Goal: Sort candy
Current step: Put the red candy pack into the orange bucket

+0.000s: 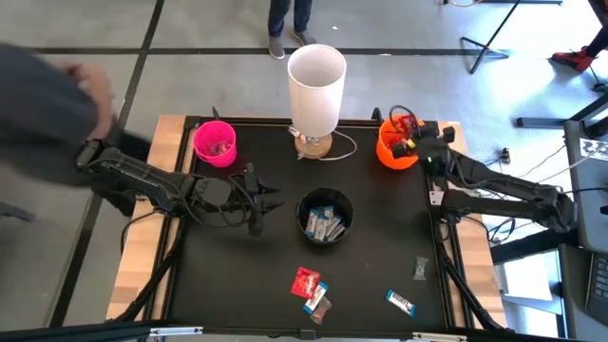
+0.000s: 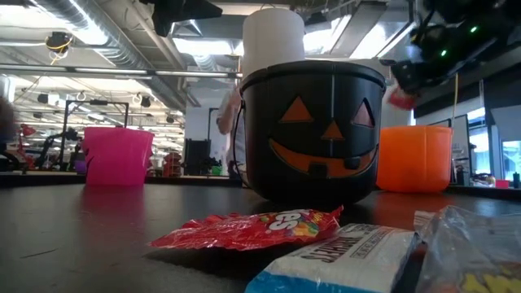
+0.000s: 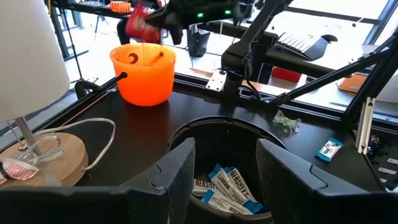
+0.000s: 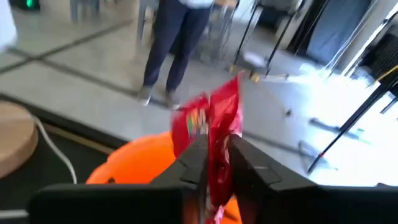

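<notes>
My right gripper (image 1: 407, 138) hangs over the orange bucket (image 1: 391, 152) at the table's far right, shut on a red candy packet (image 4: 211, 121). The low view shows that packet (image 2: 399, 98) above the bucket's rim. My left gripper (image 1: 258, 199) stands open just left of the black pumpkin bucket (image 1: 325, 215), which holds several blue-and-white mini bars (image 3: 227, 186). A pink cup (image 1: 215, 142) stands at the far left. Loose candy lies near the front edge: a red packet (image 1: 306, 280), a blue bar (image 1: 401, 302) and a small pale wrapper (image 1: 421, 269). My right gripper pinches one end of the red packet (image 4: 216, 177) between its two fingers (image 4: 194, 163). The rest of the packet sticks out past the fingertips. It is lifted clear, above the orange bucket's opening (image 4: 140, 162).
A white lamp (image 1: 316, 81) on a round wooden base (image 1: 313, 145) with a white cord stands at the far middle, between the pink cup and the orange bucket. A person (image 1: 290, 19) stands beyond the far edge, and another's arm (image 1: 47, 95) shows at the left.
</notes>
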`<state>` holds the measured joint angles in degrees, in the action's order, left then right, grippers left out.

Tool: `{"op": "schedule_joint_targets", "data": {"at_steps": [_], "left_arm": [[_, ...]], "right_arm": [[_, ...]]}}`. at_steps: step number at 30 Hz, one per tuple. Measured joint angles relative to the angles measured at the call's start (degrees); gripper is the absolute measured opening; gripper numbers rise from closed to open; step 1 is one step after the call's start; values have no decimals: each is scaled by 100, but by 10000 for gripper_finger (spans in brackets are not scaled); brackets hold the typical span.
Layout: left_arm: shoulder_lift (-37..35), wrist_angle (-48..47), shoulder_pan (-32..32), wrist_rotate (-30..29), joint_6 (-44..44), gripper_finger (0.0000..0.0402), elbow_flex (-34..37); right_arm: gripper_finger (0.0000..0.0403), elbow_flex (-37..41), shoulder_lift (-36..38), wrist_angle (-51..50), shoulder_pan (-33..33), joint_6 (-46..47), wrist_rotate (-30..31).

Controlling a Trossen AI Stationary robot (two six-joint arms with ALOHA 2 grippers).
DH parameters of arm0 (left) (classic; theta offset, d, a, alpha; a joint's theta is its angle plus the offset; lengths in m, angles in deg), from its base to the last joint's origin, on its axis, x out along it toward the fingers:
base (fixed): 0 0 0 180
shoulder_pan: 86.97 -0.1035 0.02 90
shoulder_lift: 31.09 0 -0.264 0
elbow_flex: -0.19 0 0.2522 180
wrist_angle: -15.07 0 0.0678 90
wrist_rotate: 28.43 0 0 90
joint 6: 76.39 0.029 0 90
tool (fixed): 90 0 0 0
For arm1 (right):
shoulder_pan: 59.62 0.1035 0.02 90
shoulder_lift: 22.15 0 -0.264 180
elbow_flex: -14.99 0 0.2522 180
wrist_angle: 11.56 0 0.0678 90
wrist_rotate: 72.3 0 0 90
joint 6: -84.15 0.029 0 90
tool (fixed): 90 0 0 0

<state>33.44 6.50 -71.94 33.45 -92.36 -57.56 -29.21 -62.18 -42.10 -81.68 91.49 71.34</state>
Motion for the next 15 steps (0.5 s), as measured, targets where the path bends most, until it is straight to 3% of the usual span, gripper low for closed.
{"op": "schedule_joint_targets", "data": {"at_steps": [7,12,15], "left_arm": [[0,0,2,0,-2,163,0],[2,260,0,63,34,163,2],[0,1270,22,696,597,163,0]], "right_arm": [[148,0,-89,-4,-1229,-11,-1778],[197,0,43,354,-1266,-164,-3025],[209,-10,341,863,-1133,-275,-4125]]}}
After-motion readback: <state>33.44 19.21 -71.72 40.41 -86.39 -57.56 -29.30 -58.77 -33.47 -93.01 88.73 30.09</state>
